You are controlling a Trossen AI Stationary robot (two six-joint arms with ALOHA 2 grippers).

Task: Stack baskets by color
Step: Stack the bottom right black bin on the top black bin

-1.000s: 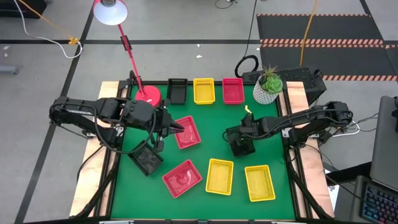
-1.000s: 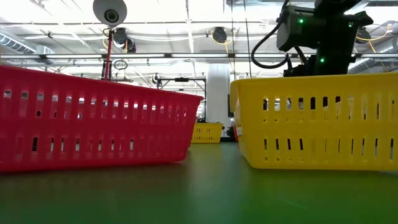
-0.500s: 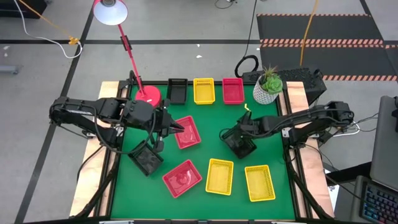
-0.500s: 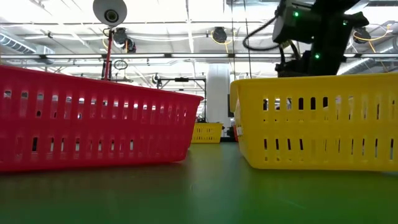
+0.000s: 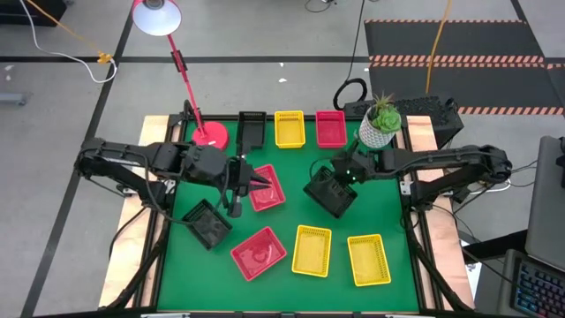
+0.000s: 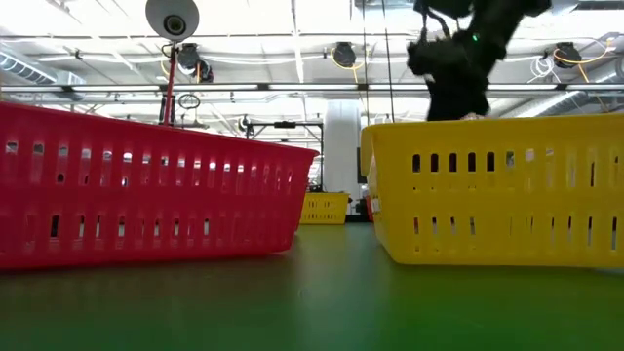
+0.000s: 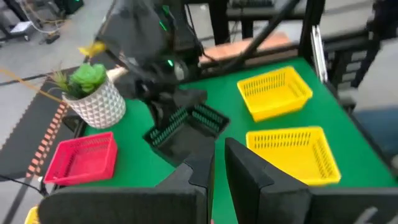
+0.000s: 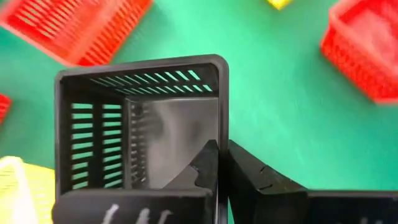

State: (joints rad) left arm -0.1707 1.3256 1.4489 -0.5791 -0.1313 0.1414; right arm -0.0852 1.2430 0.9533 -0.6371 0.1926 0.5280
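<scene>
Nearest the front edge of the table (image 5: 291, 287), two yellow baskets (image 5: 312, 250) (image 5: 368, 259) and a red basket (image 5: 259, 253) are left lying loose, since none has been sorted yet. A black basket (image 5: 207, 223) sits tilted just beside the red one, near the left edge.

Further in, the left gripper (image 5: 252, 184) is held over the rim of a second red basket (image 5: 267, 187); its fingers are nearly together, but the rim is not pinched between them (the gripper is well above it).

At about the same depth, the right gripper (image 8: 219, 163) is clamped on one wall of another black basket (image 5: 331, 190), one finger inside and one outside, so the basket hangs tilted and clear of the green mat. That thin-wall pinch is judged to be why it swings at an angle.

At the far edge, one black (image 5: 252, 129), one yellow (image 5: 290, 128) and one red basket (image 5: 331, 128) are set in a row, apparently as bases for each colour pile. The carried black basket is therefore probably meant for the far black one, well apart from it for now.
</scene>
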